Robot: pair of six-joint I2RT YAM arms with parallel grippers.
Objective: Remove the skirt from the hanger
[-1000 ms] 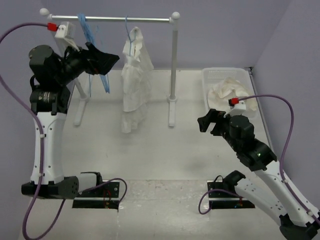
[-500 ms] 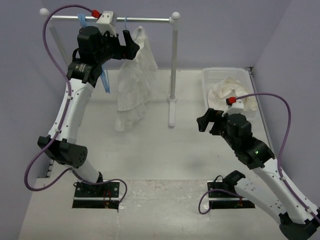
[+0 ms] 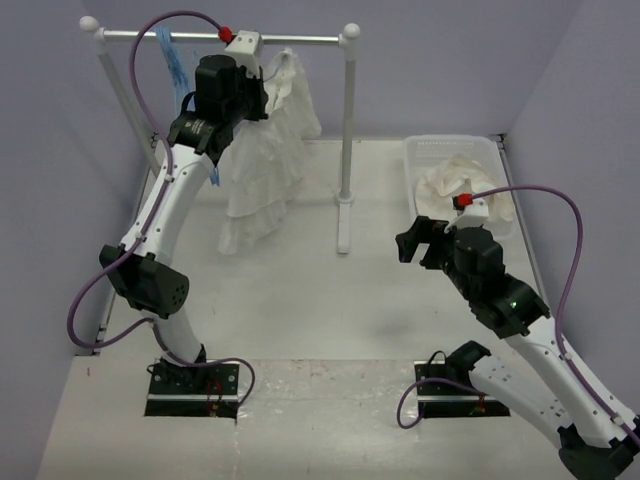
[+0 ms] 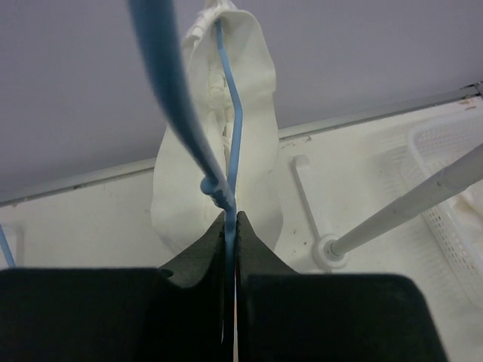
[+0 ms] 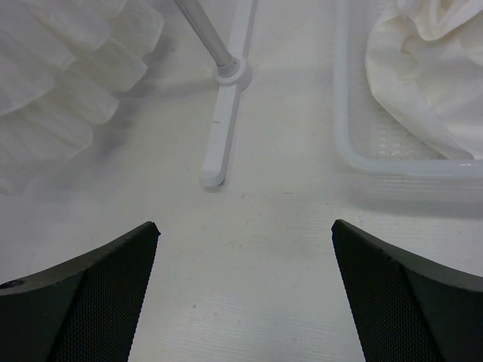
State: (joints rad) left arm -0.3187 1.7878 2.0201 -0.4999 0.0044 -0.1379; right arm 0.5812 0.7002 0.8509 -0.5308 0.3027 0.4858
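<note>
Your left tool [image 4: 230, 226] is pinching the light-blue wire hanger [image 4: 235, 132] at its neck, with the skirt [image 3: 265, 165] hanging from it at upper centre of the top view. Grip firmly and lift the hook straight off the rail [image 3: 310, 40]. Your right tool [image 5: 245, 225] is spread.

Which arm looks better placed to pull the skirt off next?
Probably the right. The right hand is open, empty and faces the skirt; the left hand is shut on the hanger.
</note>
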